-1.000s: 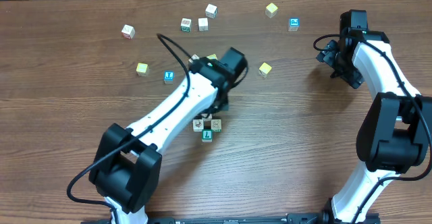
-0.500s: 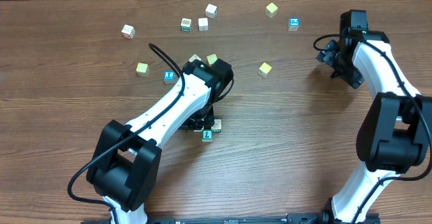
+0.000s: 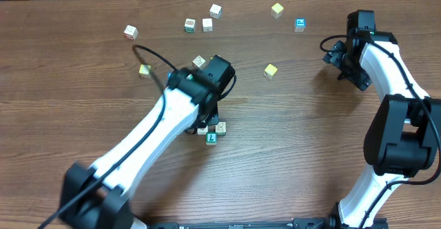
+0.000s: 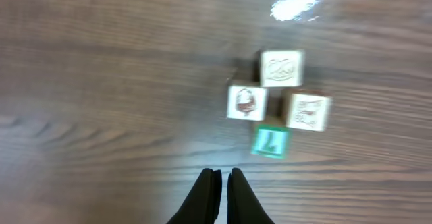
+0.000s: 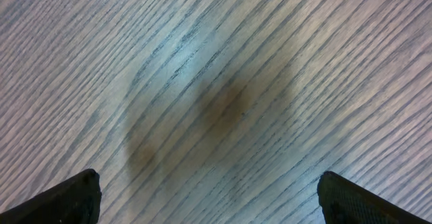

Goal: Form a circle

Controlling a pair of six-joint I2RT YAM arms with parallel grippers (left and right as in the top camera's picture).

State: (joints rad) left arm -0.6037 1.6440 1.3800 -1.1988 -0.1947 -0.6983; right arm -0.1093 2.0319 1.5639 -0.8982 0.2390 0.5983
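Left arm swung left since earlier frame

Left gripper (image 4: 224, 173), fingers pressed together, empty, sat just beside circle (image 3: 212, 132) mid-scene. Right gripper (image 5: 209, 200) spread wide, far right, idle. Risk: low sideways sweep would knock circle apart.

I see the circle (image 4: 260, 104) as three whitish cubes with brownish printed marks plus one green-faced cube (image 4: 270, 142). Under it the desk (image 4: 101, 82) is brown wood grain, and my left pincer (image 4: 221, 183) is black.

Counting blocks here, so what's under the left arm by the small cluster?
Overhead, the left arm hides part of the cluster. The wrist view shows four: three whitish cubes, one green cube. Anything else beneath is hidden.
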